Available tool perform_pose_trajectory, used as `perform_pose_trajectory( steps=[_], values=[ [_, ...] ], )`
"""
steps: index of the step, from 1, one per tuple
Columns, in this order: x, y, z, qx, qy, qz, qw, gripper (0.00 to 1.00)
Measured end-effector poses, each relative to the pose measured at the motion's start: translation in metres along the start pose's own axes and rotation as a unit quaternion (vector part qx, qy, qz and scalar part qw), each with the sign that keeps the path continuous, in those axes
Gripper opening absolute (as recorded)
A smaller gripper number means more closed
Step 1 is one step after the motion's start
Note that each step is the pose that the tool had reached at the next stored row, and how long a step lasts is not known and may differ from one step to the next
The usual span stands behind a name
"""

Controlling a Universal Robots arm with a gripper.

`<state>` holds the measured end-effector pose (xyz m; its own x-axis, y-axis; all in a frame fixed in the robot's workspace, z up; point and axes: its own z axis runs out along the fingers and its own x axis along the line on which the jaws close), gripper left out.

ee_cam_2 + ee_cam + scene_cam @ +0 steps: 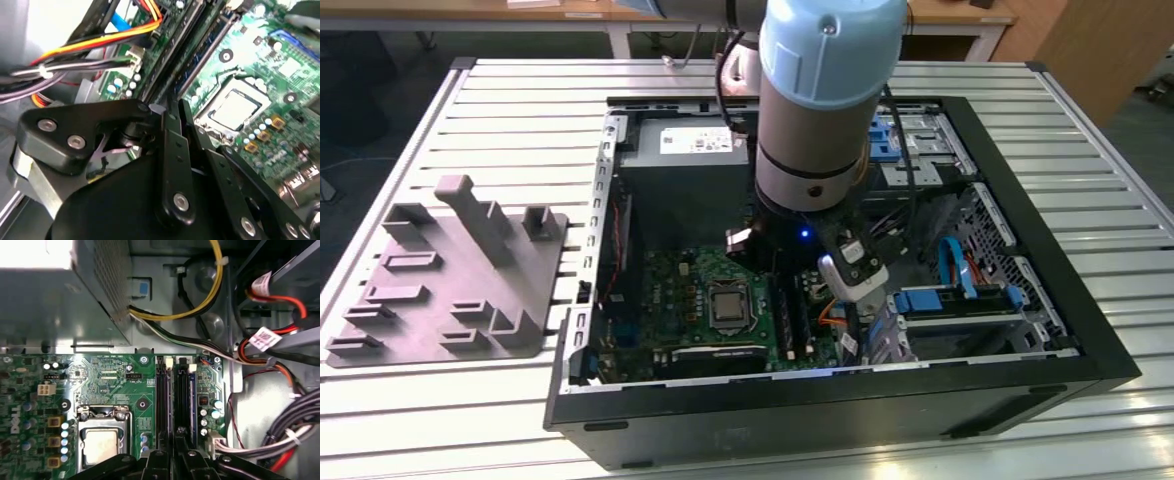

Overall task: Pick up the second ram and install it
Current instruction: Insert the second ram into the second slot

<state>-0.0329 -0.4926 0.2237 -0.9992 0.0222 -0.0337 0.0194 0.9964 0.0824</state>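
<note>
End effector (175, 462) | above second ram (183, 395) | long axis along motherboard slots (163, 400)

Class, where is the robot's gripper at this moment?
In the exterior view the gripper is down inside the open computer case, over the memory slots on the motherboard, just toward the exterior view's right of the processor socket.

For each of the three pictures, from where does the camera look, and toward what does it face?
Exterior view: off the arm, above the table, looking down into the open computer case; the arm's grey and blue links hang over it.
First wrist view: on the arm, facing down onto the motherboard and the memory slots; the pincer shows at the edge.
Second wrist view: near the wrist, slanting past the pincer's black linkage.
Shared: the processor socket.
</note>
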Motion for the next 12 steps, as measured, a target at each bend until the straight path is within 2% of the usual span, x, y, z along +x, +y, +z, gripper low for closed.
perform_pose_trajectory(
  steps=[7, 8, 12],
  values=[
    [-0.0009, 0.0022, -0.0267, -0.0001, 0.0000, 0.000, 1.0000, 0.19],
    [-0.0010, 0.0024, -0.0287, -0.0001, 0.0000, 0.000, 1.0000, 0.19],
    [-0.0011, 0.0024, -0.0292, -0.0001, 0.0000, 0.000, 1.0000, 0.19]
  ],
)
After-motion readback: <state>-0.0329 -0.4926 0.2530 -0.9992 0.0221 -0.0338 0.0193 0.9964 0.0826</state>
